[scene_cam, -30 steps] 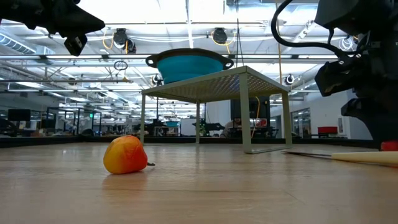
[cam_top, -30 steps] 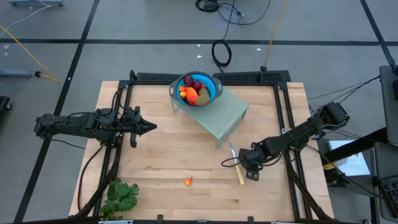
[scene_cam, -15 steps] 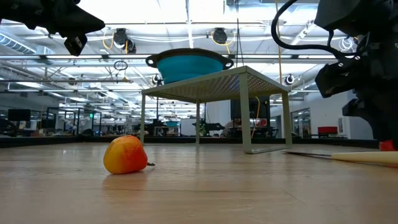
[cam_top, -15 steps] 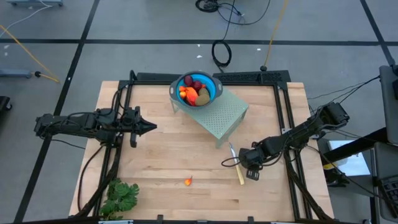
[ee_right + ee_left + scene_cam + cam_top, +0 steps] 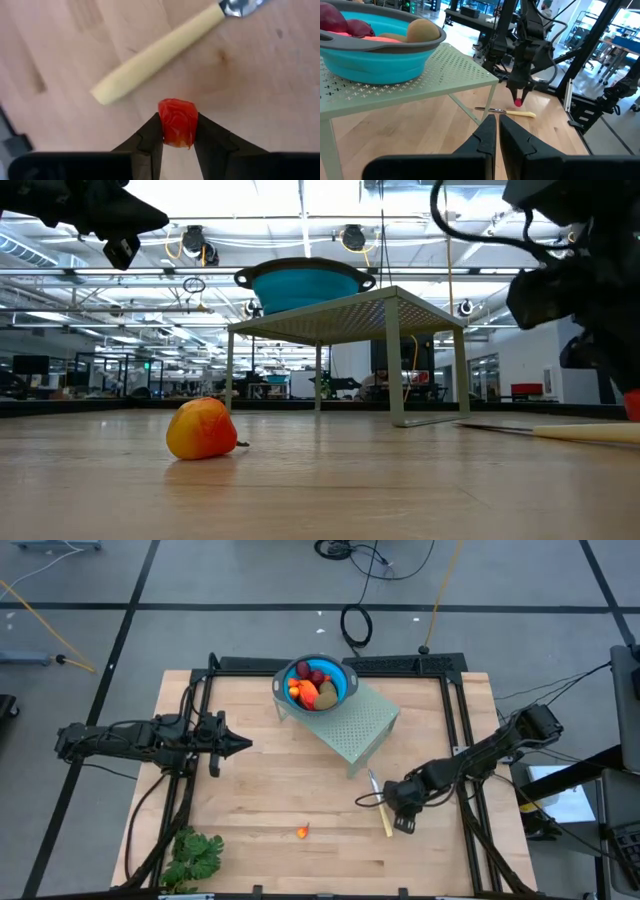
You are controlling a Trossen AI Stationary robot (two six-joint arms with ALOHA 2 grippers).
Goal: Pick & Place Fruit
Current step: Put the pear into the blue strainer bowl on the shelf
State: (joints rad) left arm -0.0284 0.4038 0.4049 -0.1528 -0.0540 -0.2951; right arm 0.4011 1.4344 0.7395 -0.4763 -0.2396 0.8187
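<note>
Lifted a little since the earlier frames, the right gripper (image 5: 177, 131) now hangs just above the knife (image 5: 160, 50), its red load showing higher at the edge of the low view. Its 2 dark fingers (image 5: 145, 142) are closed to a narrow gap on a small red piece (image 5: 178, 121), wrinkled and glossy, pinched on both sides and clear of the wood. From the left wrist view the same red piece (image 5: 518, 102) hangs over the knife (image 5: 512, 112), apart from it.

That knife (image 5: 380, 805) has a smooth pale-yellow handle and a short metal blade, and lies flat on the wooden table (image 5: 270, 790), near the leg of the green perforated stand (image 5: 355, 725). On the stand, beyond the knife, sits the blue bowl (image 5: 340, 685), holding dark red balls (image 5: 310, 671), an olive-brown oval (image 5: 327, 692) and orange pieces (image 5: 300, 692).

Left of the knife, well apart, a small orange-red fruit (image 5: 303, 832) rests alone on bare boards; it is rounded and smooth in the low view (image 5: 201, 428). Farther left a leafy green bunch (image 5: 195, 855) lies near the table's front edge.

The left gripper (image 5: 240, 744) hovers well left of the stand, its fingers pressed together on nothing.
</note>
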